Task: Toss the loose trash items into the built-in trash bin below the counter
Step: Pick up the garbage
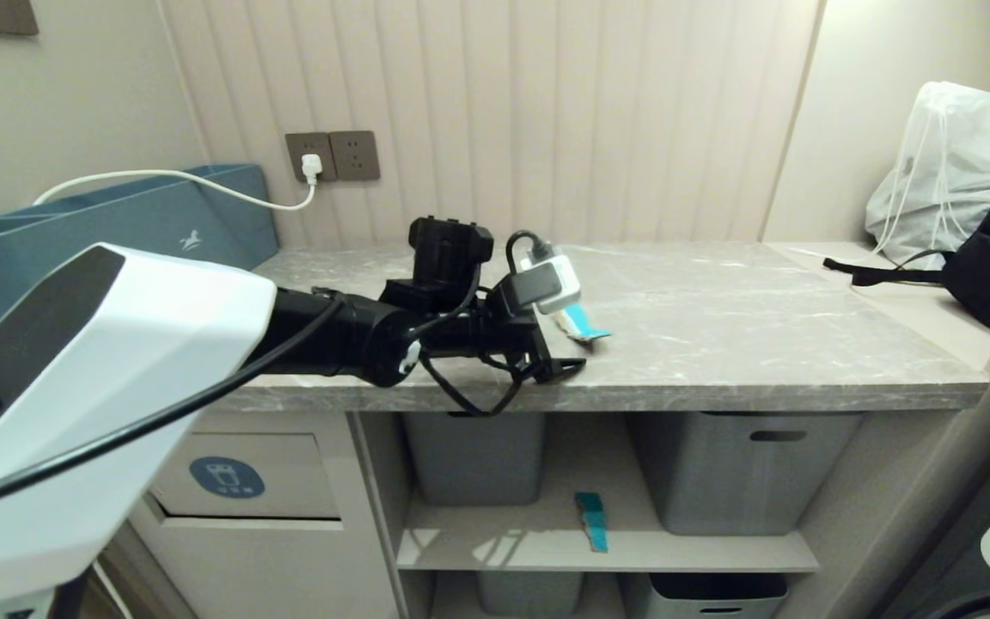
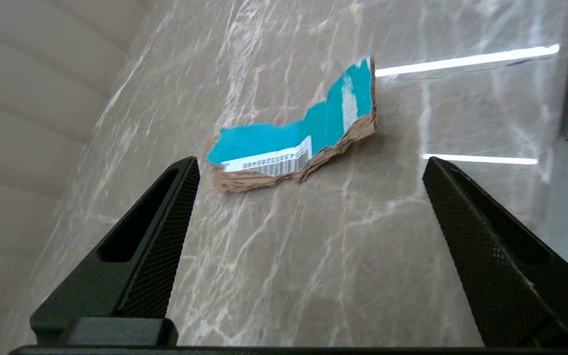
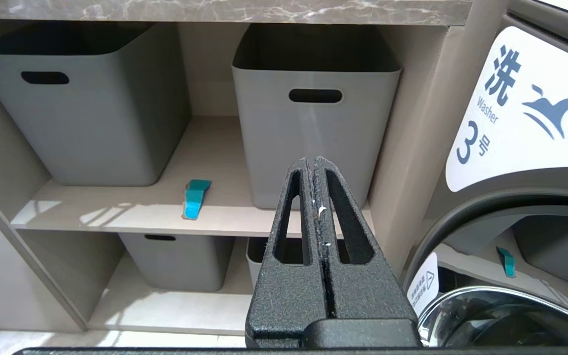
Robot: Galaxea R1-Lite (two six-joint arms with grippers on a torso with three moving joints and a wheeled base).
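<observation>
Overhead, marble counter (image 1: 718,344), fluted wall (image 1: 546,112).

Head cam looks down over the counter (image 1: 718,344) and shelves from a bit back. Left wrist cam sits close above the countertop, facing a teal scrap (image 2: 303,143). Right wrist cam sits low, facing the shelves (image 3: 141,212), which the head cam also catches.

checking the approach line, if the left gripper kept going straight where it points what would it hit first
Most likely the torn teal cardboard scrap with a barcode on the grey marble counter. The open left gripper frames it, though depth is unclear.
</observation>
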